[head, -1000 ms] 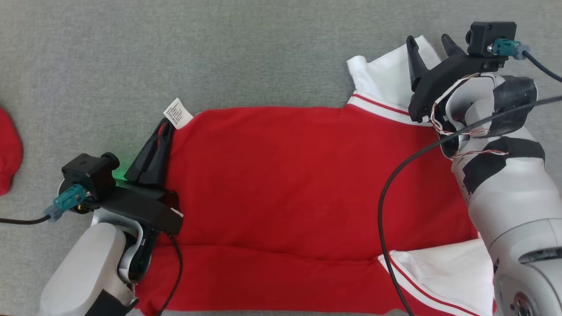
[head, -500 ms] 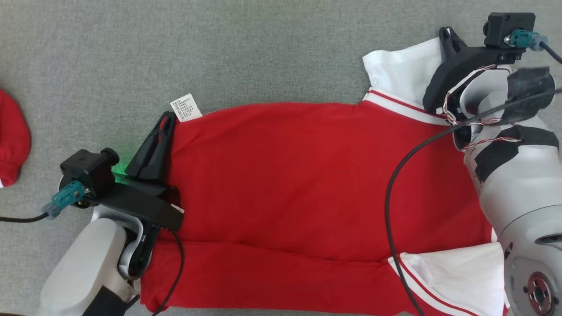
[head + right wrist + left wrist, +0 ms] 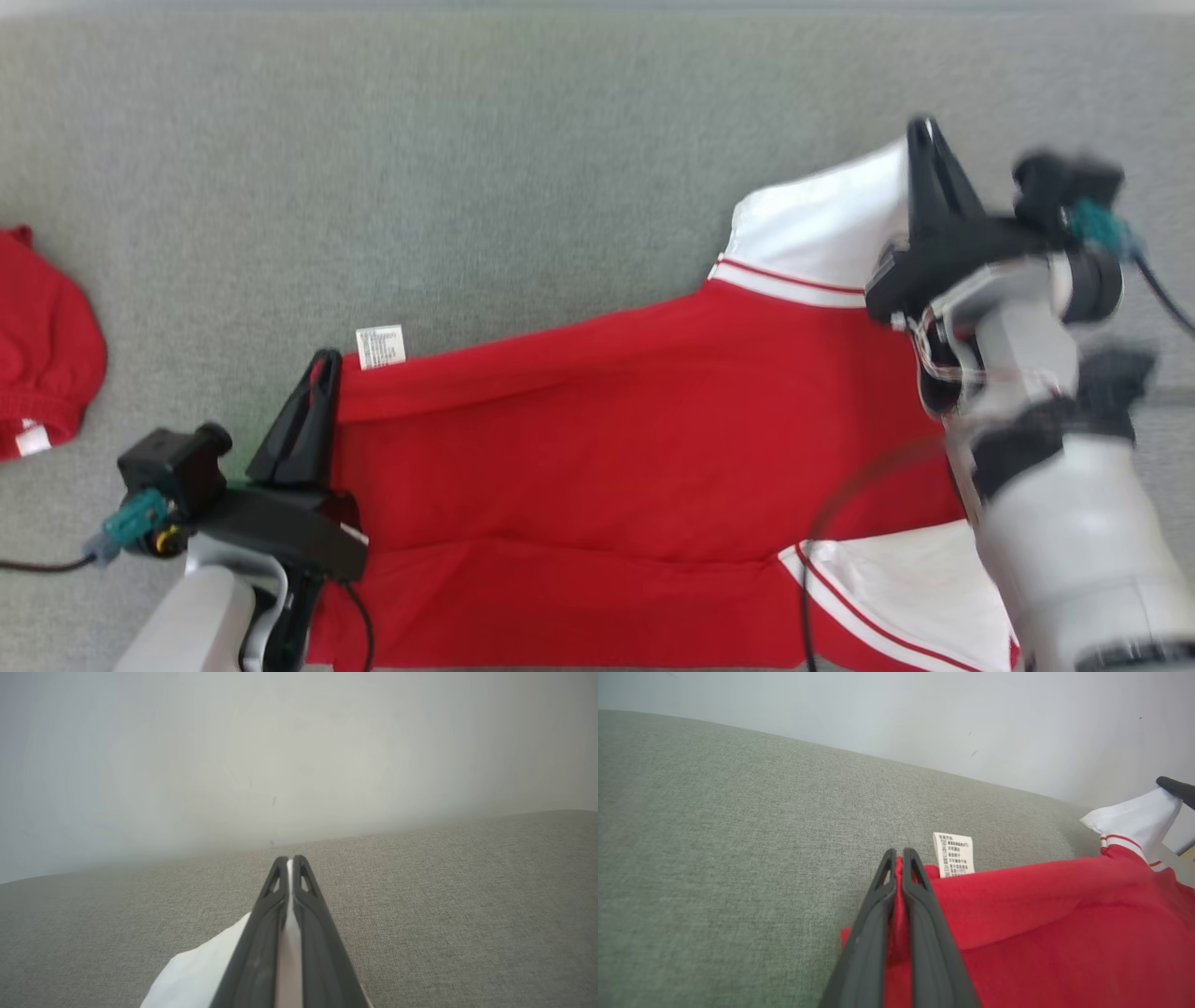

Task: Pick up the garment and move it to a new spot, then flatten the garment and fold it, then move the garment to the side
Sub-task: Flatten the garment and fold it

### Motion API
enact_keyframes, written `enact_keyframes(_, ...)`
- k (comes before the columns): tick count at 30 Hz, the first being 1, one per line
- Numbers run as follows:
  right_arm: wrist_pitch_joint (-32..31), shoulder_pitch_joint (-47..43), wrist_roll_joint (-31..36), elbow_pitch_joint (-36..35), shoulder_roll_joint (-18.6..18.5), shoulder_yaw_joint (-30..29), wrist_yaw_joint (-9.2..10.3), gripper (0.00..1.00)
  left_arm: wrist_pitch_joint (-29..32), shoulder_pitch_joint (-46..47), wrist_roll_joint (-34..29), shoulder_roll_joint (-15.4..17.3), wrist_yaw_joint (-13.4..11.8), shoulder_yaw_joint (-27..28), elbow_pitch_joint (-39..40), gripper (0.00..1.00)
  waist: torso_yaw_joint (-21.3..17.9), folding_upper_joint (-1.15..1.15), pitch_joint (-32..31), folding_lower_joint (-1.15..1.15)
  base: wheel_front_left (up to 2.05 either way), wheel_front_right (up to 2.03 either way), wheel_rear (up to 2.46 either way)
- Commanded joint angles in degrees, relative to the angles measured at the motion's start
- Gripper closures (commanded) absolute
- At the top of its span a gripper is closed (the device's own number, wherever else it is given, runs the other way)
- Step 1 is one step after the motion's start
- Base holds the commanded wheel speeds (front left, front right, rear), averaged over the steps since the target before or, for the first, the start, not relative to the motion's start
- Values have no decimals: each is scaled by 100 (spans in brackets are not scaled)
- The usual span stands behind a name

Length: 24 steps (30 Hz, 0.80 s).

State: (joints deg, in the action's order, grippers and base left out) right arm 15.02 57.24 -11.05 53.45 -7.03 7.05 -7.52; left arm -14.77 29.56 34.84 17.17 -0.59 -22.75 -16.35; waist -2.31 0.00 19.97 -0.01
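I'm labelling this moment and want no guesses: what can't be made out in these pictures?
- Care label: print too small, head and left wrist views.
- Right gripper: motion-blurred, head view.
- Garment: near side cut off by head view's bottom edge.
- Red cloth: cut off by head view's left edge.

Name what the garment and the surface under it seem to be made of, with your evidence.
The garment looks like soft knit fabric, matte: it creases and drapes without shine. The surface is probably woven cloth, matte grey: fine speckled weave shows.
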Motion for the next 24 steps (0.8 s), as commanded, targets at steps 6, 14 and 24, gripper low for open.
enact_keyframes(6, 9, -1686, -1068, -1797, -501, 593, 5, 100, -48, -485, -5, -129, -11, 219, 77, 100, -132, 0, -632, 1, 0, 0, 0)
enact_keyframes(14, -224, -3438, -1896, -3587, -742, 536, 5, 100, -51, -838, -176, -371, 21, 541, 232, 100, -107, 0, -854, 1, 0, 0, 0)
enact_keyframes(24, -577, -4762, -2099, -4469, -636, 247, 4, 100, -52, -1139, -470, -677, 174, 882, 236, 100, -182, 0, -913, 1, 0, 0, 0)
